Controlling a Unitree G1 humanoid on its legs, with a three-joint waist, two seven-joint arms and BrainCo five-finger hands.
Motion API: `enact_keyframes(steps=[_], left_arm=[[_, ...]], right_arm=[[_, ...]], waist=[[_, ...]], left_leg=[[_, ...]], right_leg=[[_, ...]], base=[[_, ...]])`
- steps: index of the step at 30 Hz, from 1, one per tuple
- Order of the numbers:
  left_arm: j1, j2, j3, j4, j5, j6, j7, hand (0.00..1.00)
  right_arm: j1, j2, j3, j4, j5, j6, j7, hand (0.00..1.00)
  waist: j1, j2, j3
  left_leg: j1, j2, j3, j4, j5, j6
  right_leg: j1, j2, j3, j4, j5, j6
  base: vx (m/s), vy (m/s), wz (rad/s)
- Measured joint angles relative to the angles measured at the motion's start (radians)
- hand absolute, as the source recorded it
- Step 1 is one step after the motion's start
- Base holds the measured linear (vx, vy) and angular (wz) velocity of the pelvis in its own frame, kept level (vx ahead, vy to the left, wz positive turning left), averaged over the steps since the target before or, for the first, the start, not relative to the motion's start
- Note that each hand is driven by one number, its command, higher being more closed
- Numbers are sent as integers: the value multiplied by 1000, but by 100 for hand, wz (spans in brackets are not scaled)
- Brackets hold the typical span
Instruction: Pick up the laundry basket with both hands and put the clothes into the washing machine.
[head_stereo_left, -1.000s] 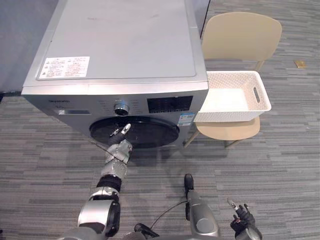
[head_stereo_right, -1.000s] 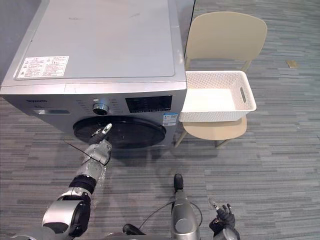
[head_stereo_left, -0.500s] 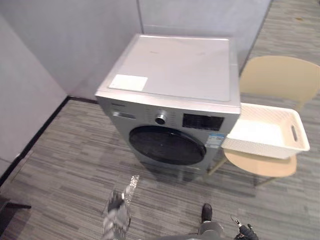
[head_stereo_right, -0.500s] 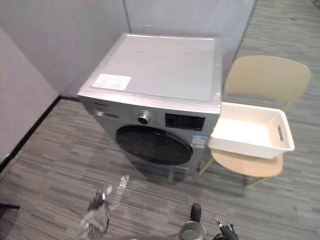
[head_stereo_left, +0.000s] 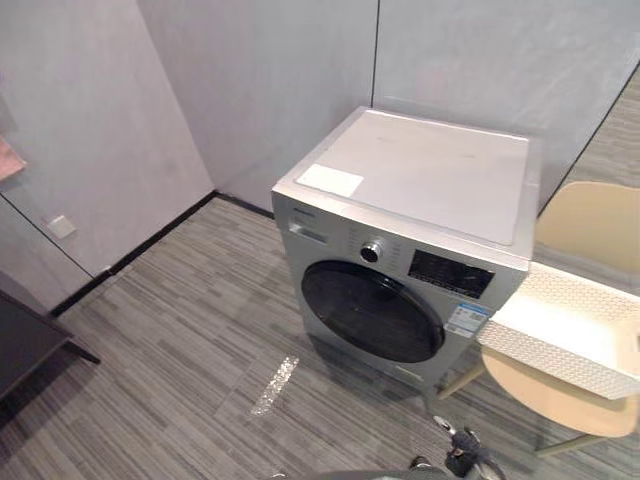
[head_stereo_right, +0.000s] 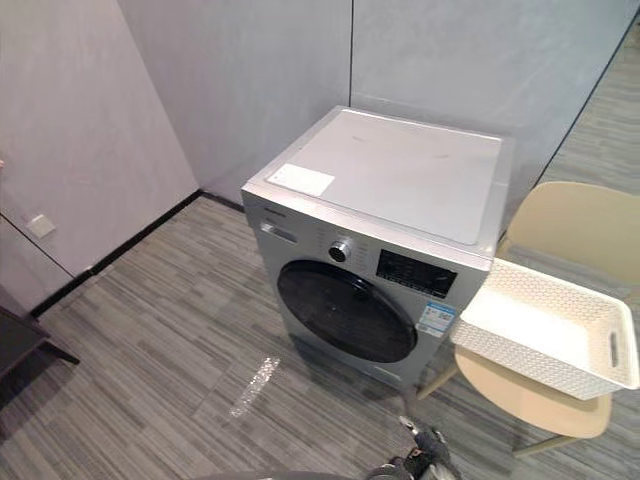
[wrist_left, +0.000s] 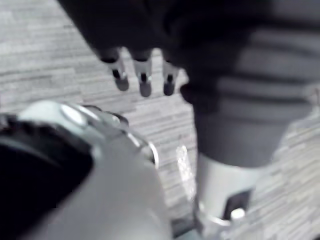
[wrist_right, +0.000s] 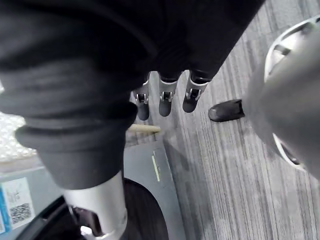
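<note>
The white laundry basket (head_stereo_right: 545, 340) rests on the seat of a beige chair (head_stereo_right: 570, 225), just right of the silver washing machine (head_stereo_right: 400, 190). I see no clothes inside the basket. The machine's round dark door (head_stereo_right: 345, 310) is closed. My right hand (head_stereo_right: 425, 462) hangs low at the bottom edge, in front of the machine and well short of the basket. In the right wrist view its fingers (wrist_right: 167, 97) are relaxed and hold nothing. In the left wrist view my left hand's fingers (wrist_left: 142, 82) hang straight over the grey floor, also holding nothing.
Grey walls stand close behind and to the left of the machine. A dark low table (head_stereo_left: 25, 350) juts in at the left edge. The striped grey floor (head_stereo_left: 200, 340) stretches out in front of the machine.
The whole picture has shifted: the camera pulled back and swung left, so the machine looks smaller. My left hand, near the door a second ago, has lowered away from it.
</note>
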Motion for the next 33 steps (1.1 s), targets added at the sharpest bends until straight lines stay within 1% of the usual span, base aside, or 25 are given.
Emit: enact_keyframes(steps=[1, 2, 3, 4, 5, 6, 7, 8, 9, 11, 12, 13, 15, 17, 19, 21, 24, 26, 27, 28, 29, 30, 31, 32, 33], left_arm=[[-7, -3, 1, -20, -54, -9, 10, 0], [-13, 6, 1, -32, -76, -16, 11, 0], [-22, 7, -1, -34, -90, -17, 11, 0], [-37, 10, -11, -40, -99, -24, 12, 0], [-47, 6, -34, -55, -98, -27, 10, 0], [-49, 0, -41, -59, -97, -31, 10, 0], [-49, -12, -42, -57, -97, -34, 9, 0], [-42, -13, -41, -50, -95, -33, 9, 0], [-39, -11, -40, -42, -93, -31, 9, 0], [-34, -11, -18, -10, -83, -23, 6, 0], [-21, -13, 4, 3, -61, -13, 4, 0], [-20, -14, 10, 6, -57, -12, 3, 0], [-22, -23, 60, 24, -19, 7, 3, 0], [-26, -18, 59, 23, -4, 8, 2, 0], [-28, -14, 59, 21, -1, 7, 1, 0], [-27, -5, 55, 20, -1, 7, 1, 0], [-28, 11, 27, 14, -3, 1, 2, 0], [-29, 27, -2, 11, -5, -13, 2, 0], [-31, 26, -7, 10, -5, -16, 2, 0], [-30, 31, -28, 10, -10, -19, 2, 0], [-29, 38, -34, 9, -10, -24, 2, 0], [-29, 41, -34, 6, -9, -24, 2, 0], [-27, 42, -37, -7, -8, -24, 2, 0], [-25, 43, -43, -13, 0, -24, 1, 0], [-27, 44, -41, -22, 2, -24, 2, 0]], right_arm=[[2, -11, 26, -1, 0, -1, -2, 0], [4, -24, 34, 2, -1, -1, -3, 0], [6, -29, 35, 6, -2, -1, -5, 0], [7, -36, 35, 24, -2, -2, -12, 0], [-4, -59, 35, 32, -2, -3, -18, 0], [-13, -70, 34, 33, -2, -3, -21, 0], [-32, -83, 34, 39, -3, -7, -21, 0], [-43, -82, 32, 42, -4, -4, -21, 0], [-41, -78, 29, 43, -5, -3, -20, 0], [-41, -48, 5, 56, -11, 0, -22, 0], [-46, -34, -29, 68, -11, 0, -22, 0], [-48, -34, -33, 71, -11, 0, -22, 0], [-48, -22, -81, 80, -11, -1, -22, 0], [-44, -16, -98, 82, -11, -1, -22, 0], [-33, -3, -113, 87, -16, 0, -19, 0], [-31, 8, -116, 87, -27, 0, -13, 0], [-19, 20, -135, 88, -37, 1, -8, 0], [6, 22, -136, 89, -40, 12, -7, 0], [10, 18, -137, 89, -42, 14, -7, 0], [12, 17, -137, 89, -48, 13, -8, 0], [10, 13, -136, 87, -47, 10, -7, 0], [9, 12, -137, 88, -47, 10, -6, 0], [13, 15, -136, 82, -47, 6, -4, 0], [17, 13, -137, 77, -46, 5, -1, 0], [22, 22, -141, 76, -46, 7, -1, 0]], waist=[[-2, -13, 1], [2, -17, 10], [3, -22, 12], [6, -44, 26], [15, -48, 32], [24, -39, 38], [31, -13, 52], [39, -3, 58], [46, -3, 58], [55, -7, 58], [56, -7, 58], [57, -7, 58], [53, -8, 57], [52, -12, 55], [56, -27, 44], [55, -45, 36], [51, -69, 30], [51, -95, 23], [52, -101, 24], [52, -101, 21], [52, -114, 21], [51, -119, 22], [49, -125, 26], [48, -110, 27], [51, -105, 26]], left_leg=[[-10, 15, -10, 24, 3, 36], [-21, 21, -31, 65, 17, 90], [-43, 22, -35, 97, 47, 129], [-86, 14, -41, 148, 142, 180], [-141, -15, -61, 248, 160, 153], [-166, -40, -64, 298, 152, 139], [-194, -98, -57, 346, 146, 129], [-204, -139, -24, 343, 136, 116], [-204, -148, -6, 325, 136, 116], [-187, -182, 14, 210, 137, 115], [-141, -203, 28, 102, 127, 117], [-133, -210, 27, 81, 125, 120], [-56, -253, -9, -118, 122, 125], [-23, -264, -38, -183, 122, 124], [-10, -276, -58, -211, 124, 122], [6, -292, -70, -230, 124, 122], [33, -338, -122, -258, 122, 125], [66, -396, -190, -304, 111, 141], [70, -406, -208, -309, 108, 145], [77, -423, -241, -302, 105, 149], [78, -439, -284, -281, 95, 165], [77, -444, -308, -267, 88, 175], [77, -448, -358, -237, 69, 195], [78, -438, -404, -209, 55, 205], [72, -428, -445, -182, 44, 210]], right_leg=[[-27, -2, 15, 124, -100, -9], [-27, -9, 11, 145, -143, -18], [-19, -12, -2, 137, -151, -14], [10, -25, -28, 99, -148, -8], [26, -37, -42, 63, -140, 5], [25, -43, -42, 52, -136, 10], [27, -45, -44, 26, -127, 24], [29, -42, -50, 8, -124, 28], [30, -39, -56, -2, -122, 32], [42, -20, -83, -38, -113, 39], [50, -7, -101, -57, -108, 36], [51, -4, -104, -59, -106, 34], [63, 16, -147, -69, -90, 5], [77, 23, -175, -69, -85, -11], [88, 18, -192, -69, -81, -20], [94, -2, -208, -41, -96, -22], [91, -97, -249, 122, -182, 6], [85, -201, -269, 301, -246, 34], [72, -230, -254, 362, -247, 35], [38, -282, -194, 488, -235, 18], [-2, -315, -99, 599, -201, -35], [-25, -321, -40, 650, -171, -59], [-78, -311, 89, 738, -72, -39], [-111, -273, 186, 792, -32, 3], [-140, -218, 257, 825, -105, 17]], base=[[-47, -154, 12], [-72, -187, 28], [-94, -200, 50], [-101, -305, 65], [-75, -263, 52], [-48, -199, 21], [-42, -108, -1], [1, -105, 1], [37, -75, 11], [56, -114, 34], [57, -92, 34], [95, -40, 30], [105, 14, 42], [130, 18, 48], [100, 13, 36], [79, 58, 28], [47, 75, 53], [59, 54, 88], [104, 62, 94], [158, 82, 92], [162, 81, 98], [173, 47, 116], [118, 11, 120], [191, -15, 133], [172, -46, 129]])
